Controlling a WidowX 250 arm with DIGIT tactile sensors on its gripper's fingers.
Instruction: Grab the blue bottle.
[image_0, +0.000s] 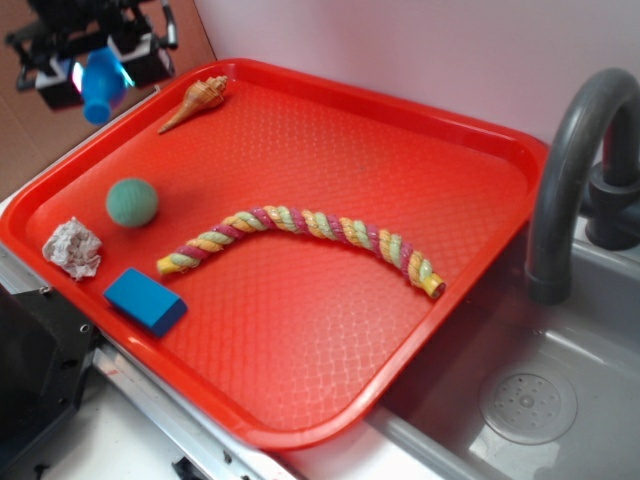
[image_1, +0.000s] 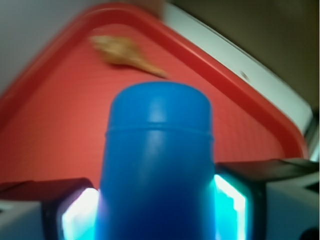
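Arm mostly cut off at top-left of ext. view; only the gripper (image_0: 100, 72) shows, raised above the tray's (image_0: 480, 140) far-left corner. Jaws pinch the bottle (image_0: 102, 85) from both sides, so it hangs in the air, clear of the tray. Its upper part sits between the pads and can't be made out; only the lower narrow end pokes out.

Wrist view is blurred and the bottle (image_1: 160, 165) fills the middle, hiding most of what lies below. Pads (image_1: 80, 215) glow pale cyan against its flanks, touching it left and right. Beyond it only a smeared shell (image_1: 125, 52) and the tray rim (image_1: 235, 82) come through.

Ext. view alone shows the rest on the tray: ball (image_0: 132, 202), crumpled paper (image_0: 73, 248), block (image_0: 146, 300) near the front edge, twisted rope (image_0: 300, 235) across the middle. Also faucet (image_0: 575, 170) and sink (image_0: 530, 400) at right, partly cut off.
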